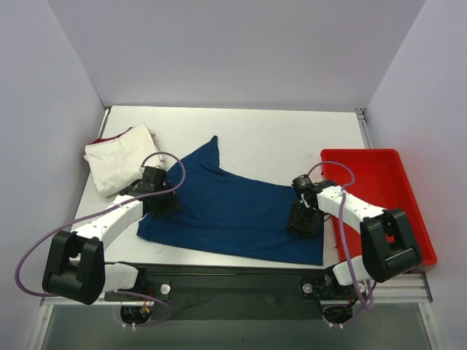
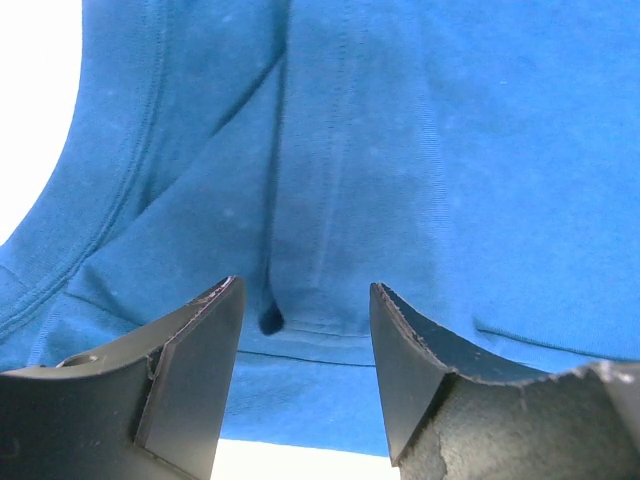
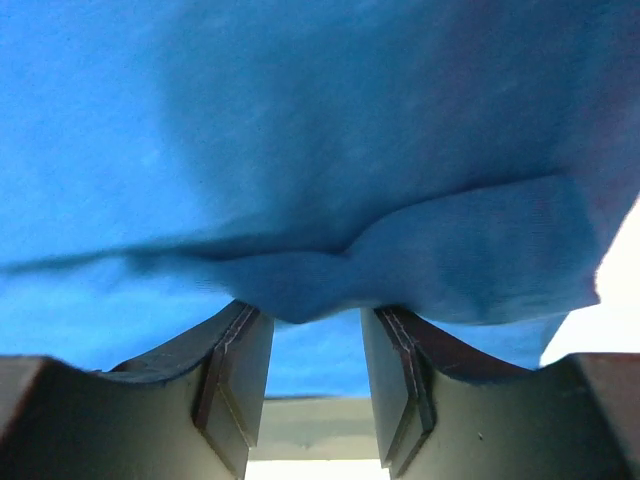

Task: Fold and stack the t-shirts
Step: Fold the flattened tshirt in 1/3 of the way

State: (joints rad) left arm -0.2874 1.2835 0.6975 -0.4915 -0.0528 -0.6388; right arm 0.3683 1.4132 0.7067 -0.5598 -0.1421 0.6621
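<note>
At the far left of the white table [image 1: 277, 138] lies the cream-white t-shirt [image 1: 120, 160], folded into a loose bundle with a red edge showing at its far side. Just beside it, the left gripper [image 1: 162, 203] is down on the left edge of the dark teal-blue t-shirt [image 1: 233, 211]. That shirt is spread across the middle of the table, wrinkled, with one corner pointing toward the far wall. From the left wrist view, the left gripper [image 2: 305, 330] has its fingers [image 2: 195, 370] well apart and grips nothing. The dark teal-blue t-shirt [image 2: 420, 180], with a stitched hem and a lengthwise crease, lies between and beyond them. Further right, the right gripper [image 1: 305, 222] rests on the shirt near its right edge. Its wrist view shows the right gripper [image 3: 305, 325] with jaws partly spread. A raised ridge of the dark teal-blue t-shirt [image 3: 300, 200] lies across the fingertips [image 3: 240, 350], not pinched between them. At the far right, the red plastic tray [image 1: 361, 152] sits just beside the shirt's right edge.
</note>
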